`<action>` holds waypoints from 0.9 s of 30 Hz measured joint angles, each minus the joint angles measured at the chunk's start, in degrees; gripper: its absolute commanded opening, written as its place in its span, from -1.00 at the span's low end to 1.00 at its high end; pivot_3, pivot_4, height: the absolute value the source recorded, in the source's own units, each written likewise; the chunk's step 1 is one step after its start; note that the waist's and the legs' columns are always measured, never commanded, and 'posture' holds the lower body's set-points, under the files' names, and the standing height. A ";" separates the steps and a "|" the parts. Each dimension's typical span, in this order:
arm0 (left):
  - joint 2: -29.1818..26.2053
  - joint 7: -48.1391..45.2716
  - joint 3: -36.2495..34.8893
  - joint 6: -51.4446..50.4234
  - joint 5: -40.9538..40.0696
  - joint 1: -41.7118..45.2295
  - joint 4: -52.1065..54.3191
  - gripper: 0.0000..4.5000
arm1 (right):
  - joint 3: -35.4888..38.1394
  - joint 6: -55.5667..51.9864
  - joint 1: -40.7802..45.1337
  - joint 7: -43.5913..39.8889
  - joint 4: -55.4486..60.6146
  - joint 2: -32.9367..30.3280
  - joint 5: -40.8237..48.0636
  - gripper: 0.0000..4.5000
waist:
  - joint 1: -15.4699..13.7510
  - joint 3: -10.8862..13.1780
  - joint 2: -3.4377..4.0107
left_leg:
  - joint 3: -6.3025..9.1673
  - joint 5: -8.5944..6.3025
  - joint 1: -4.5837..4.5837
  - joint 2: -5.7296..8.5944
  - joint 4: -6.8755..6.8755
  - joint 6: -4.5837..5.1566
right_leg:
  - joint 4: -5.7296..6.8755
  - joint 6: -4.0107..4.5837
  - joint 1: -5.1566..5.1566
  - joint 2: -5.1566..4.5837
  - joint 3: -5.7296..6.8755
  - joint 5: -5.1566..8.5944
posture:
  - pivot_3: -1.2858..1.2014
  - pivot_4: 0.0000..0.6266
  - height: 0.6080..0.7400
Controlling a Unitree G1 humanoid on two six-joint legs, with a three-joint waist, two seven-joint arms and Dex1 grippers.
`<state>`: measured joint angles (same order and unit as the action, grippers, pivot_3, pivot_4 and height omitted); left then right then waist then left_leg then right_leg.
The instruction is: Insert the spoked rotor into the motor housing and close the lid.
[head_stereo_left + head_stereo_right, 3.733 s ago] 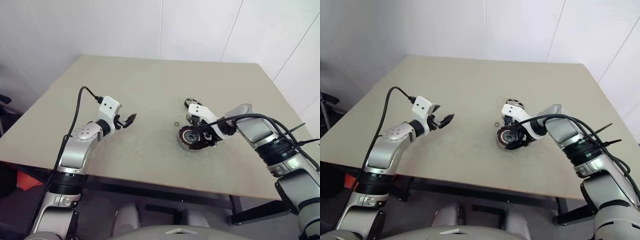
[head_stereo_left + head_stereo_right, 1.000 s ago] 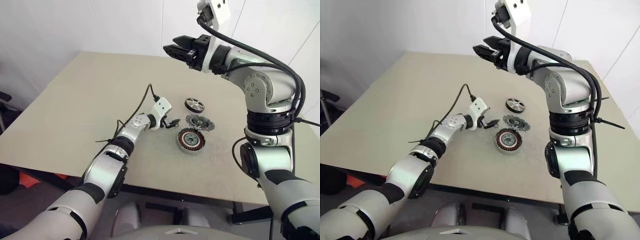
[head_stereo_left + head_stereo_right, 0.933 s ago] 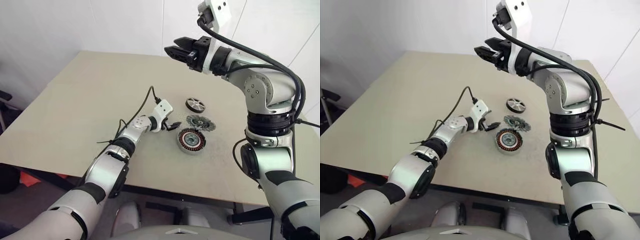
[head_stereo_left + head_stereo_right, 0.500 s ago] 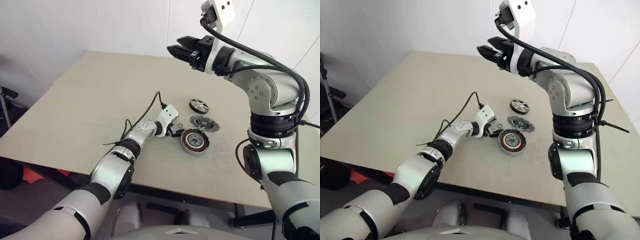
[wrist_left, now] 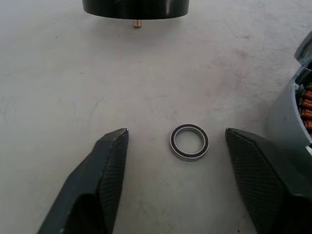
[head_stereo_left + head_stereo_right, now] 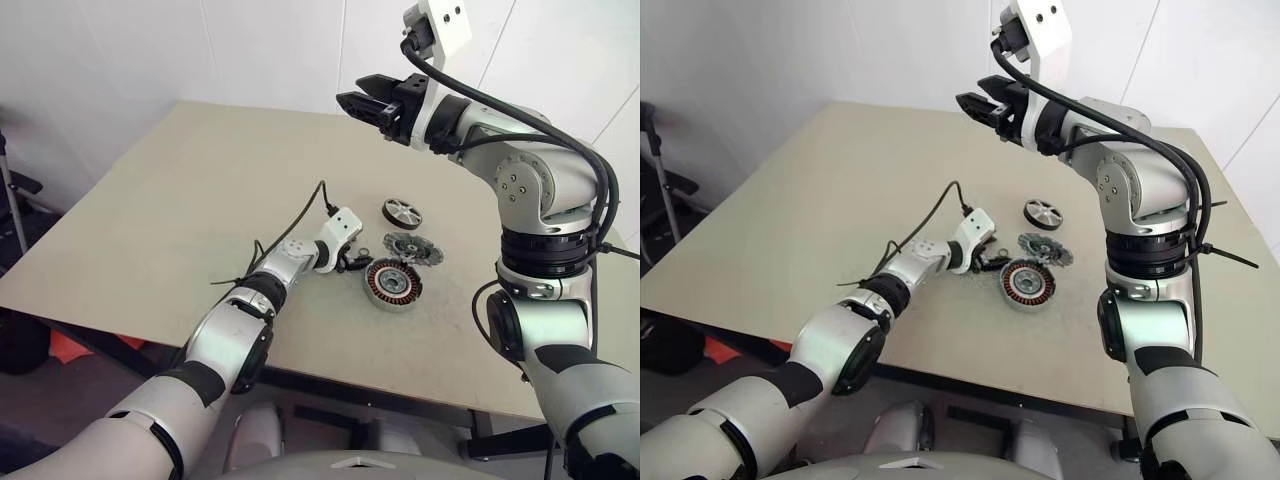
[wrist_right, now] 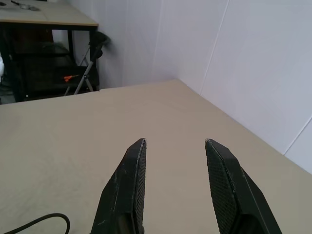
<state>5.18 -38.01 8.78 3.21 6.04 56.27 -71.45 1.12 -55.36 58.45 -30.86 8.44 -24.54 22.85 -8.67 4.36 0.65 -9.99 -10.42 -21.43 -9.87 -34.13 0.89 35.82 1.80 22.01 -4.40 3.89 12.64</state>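
Observation:
The motor housing (image 6: 392, 283), a silver cup with copper windings, sits on the table right of centre. Just behind it lies the lid (image 6: 413, 247), dark toothed face up, and farther back the spoked rotor (image 6: 401, 212). My left gripper (image 6: 352, 264) is low on the table just left of the housing. In the left wrist view it is open (image 5: 177, 130) with a tiny metal ring (image 5: 189, 142) lying untouched between its fingers, the housing wall (image 5: 292, 114) beside one finger and the rotor's black rim (image 5: 135, 7) ahead. My right gripper (image 6: 350, 102) is raised high above the table, open (image 7: 174, 141) and holding nothing.
The beige table (image 6: 200, 180) is bounded by white walls behind and to the right. A black cable (image 6: 300, 215) loops over my left forearm. The right wrist view looks across the table top toward another table (image 7: 44, 19) and a chair in the room.
My left gripper has slid a little lower and closer to the housing, settling around the small ring. The right arm has risen from the housing to high above the table. The camera has shifted slightly.

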 measured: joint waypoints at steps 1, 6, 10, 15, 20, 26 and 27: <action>0.12 0.06 0.00 -0.06 0.02 0.00 0.02 0.28 | 0.00 0.02 0.00 0.05 -0.04 0.00 0.00 -0.08 | -0.01 0.00 0.00 | 0.00 -0.01 0.00 0.00 0.00 0.01 | -0.01 0.00 0.00 0.00 0.00 0.00 | 0.03 -1.00 1.00; 0.39 0.57 0.03 -0.56 0.13 -0.05 0.16 0.28 | 0.00 0.13 0.01 0.28 -0.20 0.00 0.00 -0.08 | -0.05 0.00 0.00 | 0.00 -0.01 0.03 0.01 -0.01 0.01 | 0.00 0.00 -0.04 -0.01 0.00 0.00 | 0.03 -1.00 1.00; 0.41 0.80 0.09 -0.73 0.18 -0.08 0.20 0.20 | 0.00 0.36 0.01 0.33 -0.22 0.00 0.00 -0.08 | -0.04 0.00 0.00 | 0.00 0.00 0.11 0.00 0.00 0.01 | 0.01 -0.01 -0.08 -0.01 0.00 0.00 | 0.03 -1.00 1.00; 0.23 0.50 0.00 -1.23 0.15 -0.08 0.56 -0.37 | 0.00 0.60 0.06 0.33 -0.22 0.00 0.00 -0.08 | -0.07 0.00 0.01 | 0.00 -0.01 0.10 0.01 0.01 0.01 | -0.02 -0.01 -0.10 -0.01 0.00 0.00 | 0.03 -1.00 1.00; 0.26 0.50 0.12 -1.24 0.22 -0.08 0.65 -0.48 | 0.00 0.72 0.11 0.33 -0.28 0.00 0.00 -0.08 | -0.11 -0.01 0.01 | 0.00 -0.07 0.09 0.07 0.01 0.11 | -0.06 0.00 -0.16 -0.06 0.00 0.00 | 0.03 -1.00 1.00; 0.23 0.57 0.19 -1.21 0.32 -0.09 0.68 -0.65 | -0.04 1.44 0.15 0.33 -0.83 0.00 -0.05 -0.08 | -0.11 -0.01 0.01 | 0.00 -0.07 0.11 0.07 0.01 0.10 | -0.06 -0.01 -0.16 -0.07 0.00 0.00 | 0.03 -1.00 1.00; 0.21 0.61 0.21 -1.17 0.34 -0.12 0.70 -0.65 | -0.09 1.61 0.14 0.32 -0.92 -0.01 -0.09 -0.08 | -0.11 -0.01 0.01 | 0.00 -0.07 0.11 0.07 0.01 0.10 | -0.06 -0.01 -0.16 -0.07 0.00 0.00 | 0.03 -1.00 1.00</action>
<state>5.39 -37.41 8.99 2.04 6.37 56.15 -70.75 1.03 -53.76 58.60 -30.53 7.52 -24.55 22.76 -8.77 4.35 0.66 -9.99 -10.49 -21.32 -9.80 -34.12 0.99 35.76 1.80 21.85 -4.47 3.89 12.64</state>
